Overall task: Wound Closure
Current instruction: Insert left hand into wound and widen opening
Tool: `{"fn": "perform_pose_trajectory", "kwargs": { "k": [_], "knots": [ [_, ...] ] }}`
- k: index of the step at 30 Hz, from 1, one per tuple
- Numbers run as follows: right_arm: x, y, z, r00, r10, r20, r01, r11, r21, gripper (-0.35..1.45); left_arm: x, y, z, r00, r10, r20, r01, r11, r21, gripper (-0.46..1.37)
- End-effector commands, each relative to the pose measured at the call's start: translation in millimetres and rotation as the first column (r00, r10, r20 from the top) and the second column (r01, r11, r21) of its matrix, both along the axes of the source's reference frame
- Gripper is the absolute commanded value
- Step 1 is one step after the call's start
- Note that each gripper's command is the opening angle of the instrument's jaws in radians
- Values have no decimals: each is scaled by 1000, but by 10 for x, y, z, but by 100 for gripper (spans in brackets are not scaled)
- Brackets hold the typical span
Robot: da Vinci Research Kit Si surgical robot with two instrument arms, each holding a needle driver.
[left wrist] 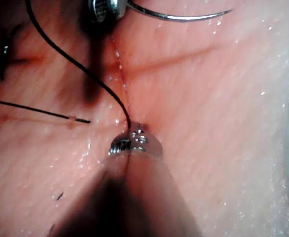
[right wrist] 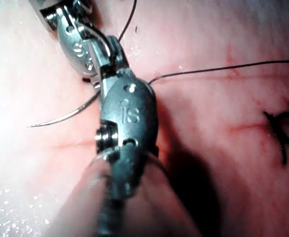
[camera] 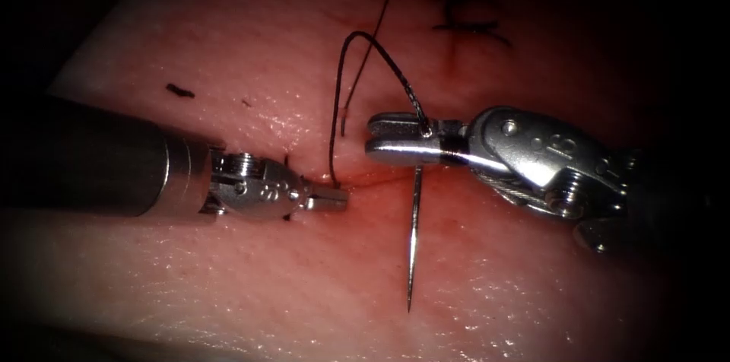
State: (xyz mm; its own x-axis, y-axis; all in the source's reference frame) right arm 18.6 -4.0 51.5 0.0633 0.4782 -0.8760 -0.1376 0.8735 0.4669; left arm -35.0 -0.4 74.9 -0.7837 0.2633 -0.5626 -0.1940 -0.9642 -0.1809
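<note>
My right tool (camera: 376, 138) is shut on the curved needle (camera: 414, 240) close to its thread end. The needle hangs free above the tissue (camera: 532, 278), its tip pointing at the near edge; it also shows in the left wrist view (left wrist: 184, 17) and the right wrist view (right wrist: 60, 118). From the needle the dark thread (camera: 365, 35) arches up, then drops to the tissue beside the cut (camera: 372, 178). My left tool (camera: 334, 197) is shut on that thread where it meets the tissue, as the left wrist view (left wrist: 134, 140) shows close up.
A loose thread end (camera: 344, 122) hangs left of the right tool's jaws, its strand running up to the far side. A finished dark stitch (camera: 468, 23) lies further back on the cut. Red fluid stains the tissue around the left tool's tip.
</note>
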Motion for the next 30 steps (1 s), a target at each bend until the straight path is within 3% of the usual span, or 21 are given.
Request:
{"fn": "perform_pose_trajectory", "kwargs": {
  "k": [1,11,16,19,27,30],
  "knots": [
    [0,1,1,1000,3,2,-3,1000,-8,-35,1,3,2,1000,-2,-15,2,1000,6,-35],
    [9,-2,0,1000,-5,-4,5,1000,-26,-35,5,9,9,996,-56,-72,58,998,25,-35],
    [8,-1,1,1000,3,4,-2,999,-32,-35,0,1,12,989,-34,-147,50,993,107,-35],
    [8,-1,1,1000,2,5,-2,999,-38,-35,0,-2,16,977,-43,-207,74,987,145,-35],
    [9,-2,1,1000,1,5,-1,999,-45,-35,-2,-21,40,908,-24,-419,128,967,222,-35],
    [9,-2,1,1000,1,5,-1,999,-45,-35,-2,-29,49,891,57,-451,76,960,271,-35]
  ]
}}
